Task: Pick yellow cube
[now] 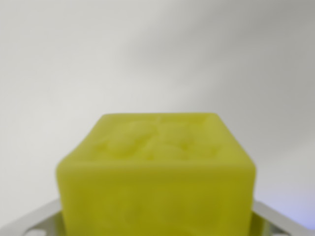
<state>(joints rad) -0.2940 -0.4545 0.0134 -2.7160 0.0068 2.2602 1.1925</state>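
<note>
Yellow cube fills the lower middle of our wrist view, blurred and very close. Grey metal fingers flank its base on both sides, seemingly closed against it, though contact is hidden. Behind it we see only a plain pale surface.

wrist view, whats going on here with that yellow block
This is the camera on the robot's wrist, very close to a yellow cube that fills the lower middle of the blurred picture. Grey metal parts flank the cube at both bottom corners, likely the gripper's fingers on either side of it. Whether they press on it cannot be told. Behind is only a plain pale surface.
</note>
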